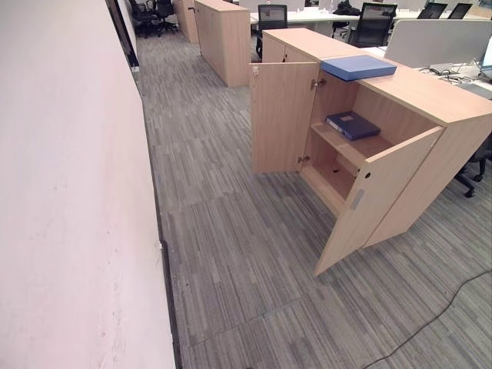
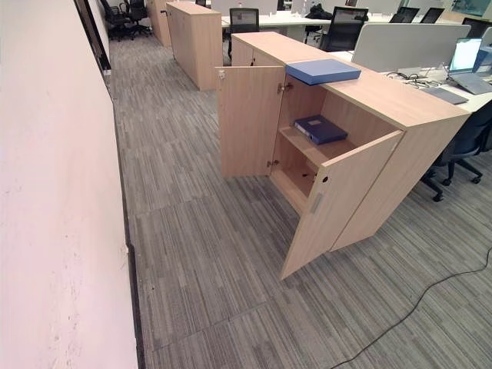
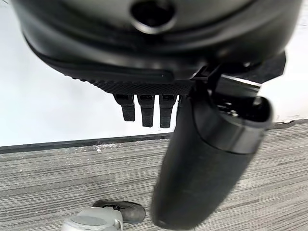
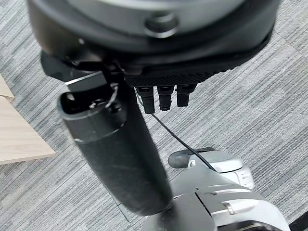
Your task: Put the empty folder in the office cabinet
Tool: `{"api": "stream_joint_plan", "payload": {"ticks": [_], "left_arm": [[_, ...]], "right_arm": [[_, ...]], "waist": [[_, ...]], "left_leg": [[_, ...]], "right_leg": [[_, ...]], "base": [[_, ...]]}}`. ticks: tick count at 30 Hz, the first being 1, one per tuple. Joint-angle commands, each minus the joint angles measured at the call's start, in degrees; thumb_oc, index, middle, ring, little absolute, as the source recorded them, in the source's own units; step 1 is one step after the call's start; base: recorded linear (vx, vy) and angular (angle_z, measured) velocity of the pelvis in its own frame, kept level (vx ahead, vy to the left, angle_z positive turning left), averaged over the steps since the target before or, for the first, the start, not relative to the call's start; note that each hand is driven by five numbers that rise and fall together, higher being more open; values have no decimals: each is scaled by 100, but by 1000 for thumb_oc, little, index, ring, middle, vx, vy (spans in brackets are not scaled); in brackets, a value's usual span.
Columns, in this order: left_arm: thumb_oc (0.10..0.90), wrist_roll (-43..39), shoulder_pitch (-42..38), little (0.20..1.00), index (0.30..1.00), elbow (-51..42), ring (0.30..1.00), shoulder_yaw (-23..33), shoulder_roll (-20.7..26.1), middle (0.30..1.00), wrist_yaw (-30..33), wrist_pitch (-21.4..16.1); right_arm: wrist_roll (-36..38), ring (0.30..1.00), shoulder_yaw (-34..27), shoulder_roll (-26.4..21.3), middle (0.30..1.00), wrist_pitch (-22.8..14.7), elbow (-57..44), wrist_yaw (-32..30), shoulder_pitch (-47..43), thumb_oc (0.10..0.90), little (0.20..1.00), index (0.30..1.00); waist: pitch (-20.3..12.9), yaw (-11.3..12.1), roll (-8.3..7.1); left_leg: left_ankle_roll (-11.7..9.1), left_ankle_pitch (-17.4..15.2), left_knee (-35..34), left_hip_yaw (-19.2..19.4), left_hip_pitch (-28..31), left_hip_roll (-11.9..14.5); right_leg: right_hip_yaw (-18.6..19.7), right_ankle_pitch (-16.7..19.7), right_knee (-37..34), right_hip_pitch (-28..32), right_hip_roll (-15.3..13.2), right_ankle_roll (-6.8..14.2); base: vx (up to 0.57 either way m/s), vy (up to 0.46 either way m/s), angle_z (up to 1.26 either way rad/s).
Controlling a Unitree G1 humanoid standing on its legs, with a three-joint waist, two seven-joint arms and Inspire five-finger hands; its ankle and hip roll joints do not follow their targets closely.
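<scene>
A low wooden office cabinet (image 1: 430, 100) stands to the right with both doors swung open: the left door (image 1: 283, 115) and the right door (image 1: 377, 200). A light blue folder (image 1: 358, 67) lies flat on the cabinet's top near its front edge. A darker blue folder (image 1: 352, 124) lies on the shelf inside. My left hand (image 3: 144, 57) hangs over the carpet by the white wall, fingers straight, holding nothing. My right hand (image 4: 163, 53) also hangs over the carpet, fingers relaxed and empty. Both hands are well away from the cabinet.
A long white wall (image 1: 69, 192) runs along the left. A grey carpet aisle (image 1: 223, 231) lies between wall and cabinet. A second wooden cabinet (image 1: 223, 38) stands further back. Desks with black office chairs (image 1: 373, 27) and a laptop (image 2: 465, 58) lie behind the cabinet.
</scene>
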Motion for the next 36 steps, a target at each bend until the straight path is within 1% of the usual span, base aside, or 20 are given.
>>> {"api": "stream_joint_plan", "payload": {"ticks": [1, 9, 13, 17, 20, 22, 23, 24, 25, 27, 28, 30, 36], "left_arm": [[800, -113, -444, 900, 900, 86, 900, 106, -21, 900, 68, -239], [800, -40, -449, 900, 900, 84, 900, 21, 3, 900, 29, -255], [800, -62, -461, 900, 900, 80, 900, -90, 19, 900, -287, -203], [800, -118, -444, 900, 900, 123, 900, -108, -12, 900, -401, -156], [800, -156, -413, 900, 900, 206, 900, -88, -39, 900, -539, -91], [800, -114, -394, 900, 900, 243, 900, -107, -42, 900, -631, -76], [800, -114, -394, 900, 900, 244, 900, -106, -42, 900, -631, -76], [800, 67, -393, 900, 900, 320, 900, -179, -35, 900, -707, -33], [800, 123, -406, 900, 900, 358, 900, -190, -37, 900, -763, 1], [800, 181, -408, 900, 900, 388, 900, -191, -27, 900, -771, 13], [800, 341, -414, 900, 900, 410, 900, -252, -16, 900, -737, 10], [800, 341, -415, 900, 900, 410, 900, -252, -16, 900, -737, 10], [800, 566, -427, 900, 900, 412, 900, -300, -31, 900, -519, -8]], "right_arm": [[64, 900, 210, -66, 900, -137, 111, -53, -311, 800, 900, 900], [-11, 900, 295, -34, 900, -120, 127, -22, -303, 800, 900, 900], [-150, 900, 407, -69, 900, -84, 134, 108, -336, 800, 900, 900], [-216, 900, 441, -86, 900, -97, 33, 81, -356, 800, 900, 900], [-408, 900, 530, -119, 900, -98, -61, 74, -377, 800, 900, 900], [-675, 900, 695, -151, 900, -93, -110, 120, -402, 800, 900, 900], [-675, 900, 695, -151, 900, -93, -110, 120, -402, 800, 900, 900], [-948, 900, 839, -209, 900, -48, -91, 149, -448, 800, 900, 900], [-1016, 900, 864, -234, 900, -29, -83, 168, -487, 800, 900, 900], [-1045, 900, 846, -271, 900, 2, -37, 187, -505, 800, 900, 900], [-1009, 900, 832, -281, 900, 16, 3, 231, -510, 800, 900, 900], [-1008, 900, 832, -281, 900, 16, 3, 231, -510, 800, 900, 900], [-980, 900, 767, -306, 900, -78, -167, 71, -507, 800, 900, 900]], "waist": [[107, -4, -163], [80, 4, -193], [74, 4, -182], [67, 2, -169], [70, 10, -154], [72, 19, -150], [73, 18, -150], [73, 28, -137], [75, 27, -132], [70, 37, -127], [64, 44, -121], [65, 44, -120], [76, 37, -116]], "left_leg": [[-248, -511, -110, -324, 337, 33], [-256, -532, -110, -327, 368, 48], [-259, -539, -110, -328, 372, 57], [-259, -541, -110, -324, 377, 65], [-262, -548, -110, -312, 391, 76], [-265, -548, -110, -308, 400, 81], [-265, -548, -110, -308, 401, 81], [-263, -549, -110, -314, 415, 86], [-263, -550, -110, -317, 422, 85], [-262, -556, -110, -322, 427, 82], [-266, -556, -110, -326, 440, 86], [-266, -556, -110, -326, 442, 86], [-266, -558, -110, -334, 467, 85]], "right_leg": [[-68, 247, -209, 53, -199, 591], [-81, 236, -209, 84, -191, 593], [-94, 227, -209, 88, -186, 591], [-92, 221, -209, 96, -180, 587], [-105, 209, -209, 107, -175, 587], [-107, 200, -209, 117, -170, 584], [-107, 200, -209, 118, -170, 584], [-114, 192, -209, 127, -166, 581], [-115, 189, -209, 128, -165, 579], [-121, 184, -209, 138, -167, 579], [-130, 176, -209, 155, -169, 576], [-129, 176, -209, 156, -169, 576], [-141, 171, -209, 187, -175, 577]], "base": [[0, 0, 0], [1, -1, 0], [-2, -4, 1], [0, 0, 0], [0, 0, 0], [0, 0, 0], [0, 0, 0], [0, 0, 0], [0, 0, 0], [0, 0, 0], [0, 0, 0], [0, 0, 0], [0, 0, 0]]}}
